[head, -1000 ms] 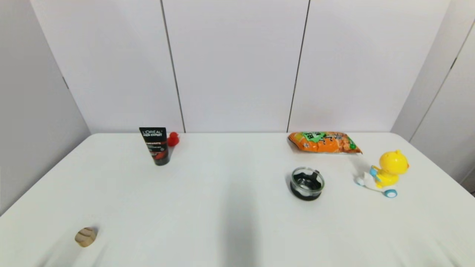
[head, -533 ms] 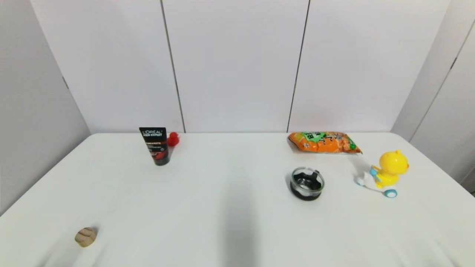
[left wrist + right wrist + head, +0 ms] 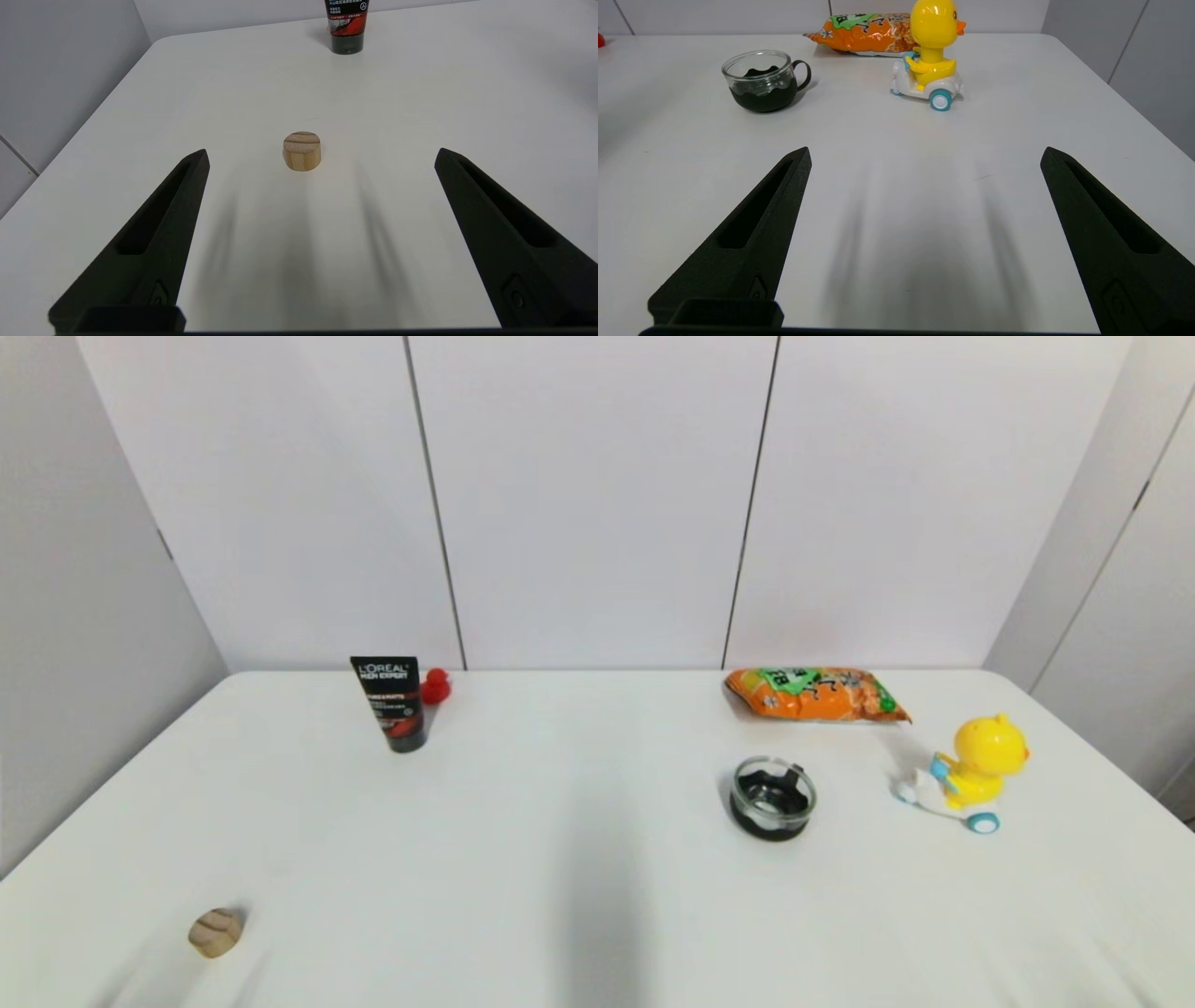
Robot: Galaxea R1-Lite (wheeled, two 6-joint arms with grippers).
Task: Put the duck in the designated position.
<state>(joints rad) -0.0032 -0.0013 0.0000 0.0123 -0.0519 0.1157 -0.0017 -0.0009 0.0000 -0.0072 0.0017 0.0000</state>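
Six loose items lie on the white table (image 3: 579, 859). Glass cup (image 3: 772, 796) with a handle, right of centre: dark lower half, though whether that is liquid or a dark base cannot be told from these views. Black tube (image 3: 392, 703), standing cap-down at the far left, lettered "L'OREAL MEN EXPERT" in white, with a red band and smaller print too fine to read. Duck (image 3: 435, 686), small and all red, just behind and beside the tube at the far edge, partly hidden by it. Orange snack bag (image 3: 812, 694), lying flat at the far right, green panel with characters not legible. Yellow duck toy (image 3: 971, 772) on a white scooter with blue wheels, near the right edge, in front of the bag. Round wooden block (image 3: 302, 150), near left, alone. Left gripper (image 3: 321, 156): jaws spread wide, empty, low over the table short of the block. Right gripper (image 3: 924, 156): jaws spread wide, empty, over bare table short of cup and toy.
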